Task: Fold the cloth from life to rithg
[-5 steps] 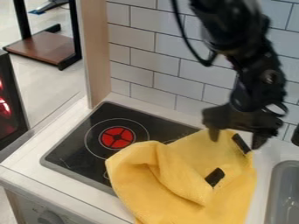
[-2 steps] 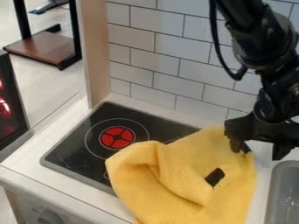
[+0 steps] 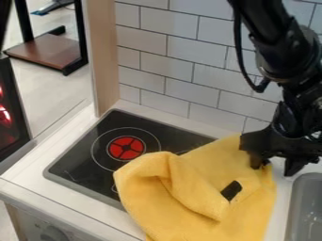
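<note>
A tiled wall rises behind the pincer, above a white counter. The black stovetop lies to the view's left of the pincer. The yellow cloth, rumpled across stovetop and counter, reaches under the pincer at its upper right corner. Fingers parted, the pincer sits farther right and lower than a second earlier; the cloth appears unmoved. A gray sink stands just in front of the pincer.
</note>
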Available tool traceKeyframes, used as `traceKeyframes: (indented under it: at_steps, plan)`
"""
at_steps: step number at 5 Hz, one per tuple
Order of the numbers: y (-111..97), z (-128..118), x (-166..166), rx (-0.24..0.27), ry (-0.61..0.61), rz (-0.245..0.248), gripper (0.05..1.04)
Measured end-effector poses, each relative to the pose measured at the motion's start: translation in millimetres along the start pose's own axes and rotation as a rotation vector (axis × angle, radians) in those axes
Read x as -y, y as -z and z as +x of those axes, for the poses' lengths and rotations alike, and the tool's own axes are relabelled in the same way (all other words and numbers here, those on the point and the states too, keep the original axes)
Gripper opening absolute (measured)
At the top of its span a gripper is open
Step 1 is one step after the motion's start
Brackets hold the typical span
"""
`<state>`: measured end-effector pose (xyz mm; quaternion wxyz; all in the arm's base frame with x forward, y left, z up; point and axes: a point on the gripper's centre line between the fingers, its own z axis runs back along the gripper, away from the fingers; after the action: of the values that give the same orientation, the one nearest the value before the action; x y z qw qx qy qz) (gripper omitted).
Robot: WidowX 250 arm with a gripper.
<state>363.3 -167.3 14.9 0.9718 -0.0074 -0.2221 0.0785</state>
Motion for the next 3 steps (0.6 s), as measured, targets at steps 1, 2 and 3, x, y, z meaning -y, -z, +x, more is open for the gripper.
traceKeyframes:
  at_steps: [1, 2, 3]
  plan:
    - [2.4, 0.0, -3.0, 0.001, -0.025, 0.027, 0.324]
    - [2.4, 0.0, -2.7, 0.001, -0.026, 0.026, 0.137]
    - [2.5, -2.2, 0.2, -0.013, -0.018, 0.007, 0.057]
